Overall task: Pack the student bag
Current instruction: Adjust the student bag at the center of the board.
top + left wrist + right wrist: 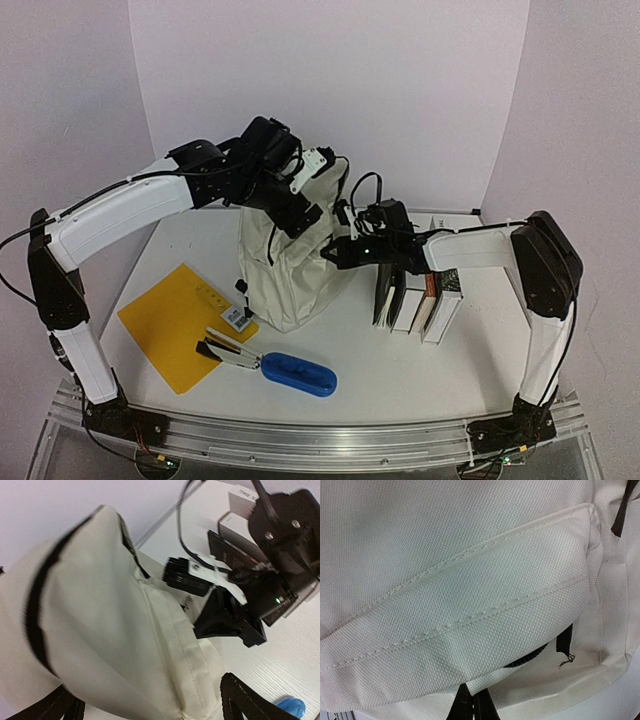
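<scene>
The student bag [290,265], cream with black trim, stands upright in the middle of the table. My left gripper [300,195] hovers at its top. In the left wrist view its fingers [245,700] stand wide apart, and cream bag [110,615] fabric lies loose between them. My right gripper [342,252] presses against the bag's right side. In the right wrist view its black fingertips [470,702] meet on a fold of the bag's [460,595] stitched pocket edge. The right gripper [227,627] also shows in the left wrist view, shut against the bag.
A row of upright books [420,300] stands right of the bag, under the right arm. A yellow folder [180,320] lies front left, with a black-and-white stapler [225,350] and a blue pencil case [298,373] beside it. A barcode label lies on the yellow folder.
</scene>
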You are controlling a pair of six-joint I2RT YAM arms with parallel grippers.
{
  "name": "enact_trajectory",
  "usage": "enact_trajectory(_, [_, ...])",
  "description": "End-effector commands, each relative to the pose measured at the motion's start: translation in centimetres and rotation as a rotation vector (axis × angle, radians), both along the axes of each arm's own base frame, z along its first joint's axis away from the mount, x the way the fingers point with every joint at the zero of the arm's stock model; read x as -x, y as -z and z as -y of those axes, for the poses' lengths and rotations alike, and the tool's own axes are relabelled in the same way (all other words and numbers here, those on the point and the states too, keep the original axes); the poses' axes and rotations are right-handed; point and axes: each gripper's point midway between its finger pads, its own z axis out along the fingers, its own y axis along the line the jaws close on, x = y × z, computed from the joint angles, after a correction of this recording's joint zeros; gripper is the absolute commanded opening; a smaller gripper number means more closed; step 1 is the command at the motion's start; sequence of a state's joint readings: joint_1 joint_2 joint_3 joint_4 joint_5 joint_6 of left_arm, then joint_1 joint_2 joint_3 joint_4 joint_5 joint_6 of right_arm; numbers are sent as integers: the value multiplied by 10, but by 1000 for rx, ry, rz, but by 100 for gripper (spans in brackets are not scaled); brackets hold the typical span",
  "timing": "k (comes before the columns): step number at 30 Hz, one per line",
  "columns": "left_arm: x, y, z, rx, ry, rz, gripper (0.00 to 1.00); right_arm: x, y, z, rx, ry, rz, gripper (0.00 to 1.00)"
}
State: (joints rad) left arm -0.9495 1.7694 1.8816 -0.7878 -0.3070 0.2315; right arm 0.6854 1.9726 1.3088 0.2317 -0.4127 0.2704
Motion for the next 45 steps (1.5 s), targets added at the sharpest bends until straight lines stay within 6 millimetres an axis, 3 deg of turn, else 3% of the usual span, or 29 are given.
enact_trajectory(1, [-33, -41, -13, -20, -135, 191, 95, 7, -26, -1, -46, -18, 33, 0])
enact_trajectory(7, [-61, -50, -18, -45, -220, 268, 98, 9, -29, 1, -50, -19, 35, 0])
enact_trajectory(9, [-66, -49, -17, -31, -219, 260, 94, 10, -29, 1, -50, -18, 35, 0])
enact_trajectory(18, [-69, -62, -18, 26, -232, 290, 25, 4, -32, 17, -47, 63, 30, 0])
enact_trajectory(23, [-77, -61, -33, 57, -293, 266, 1, -5, -41, 45, -69, 195, 11, 0])
enact_trajectory(26, [-78, -62, -37, 122, -294, 226, 0, -6, -42, 56, -99, 238, -31, 3])
enact_trajectory(33, [-57, -57, -10, 287, -163, 87, 0, 4, -62, 55, -258, 301, -193, 41])
enact_trajectory(36, [-51, -52, -6, 313, -139, 61, 0, 7, -69, 57, -310, 357, -247, 49])
enact_trajectory(39, [-48, -49, -5, 318, -126, 48, 0, 9, -68, 57, -279, 431, -259, 53])
enact_trajectory(45, [-43, -48, -5, 331, -113, 35, 0, 10, -57, 55, -241, 510, -295, 50])
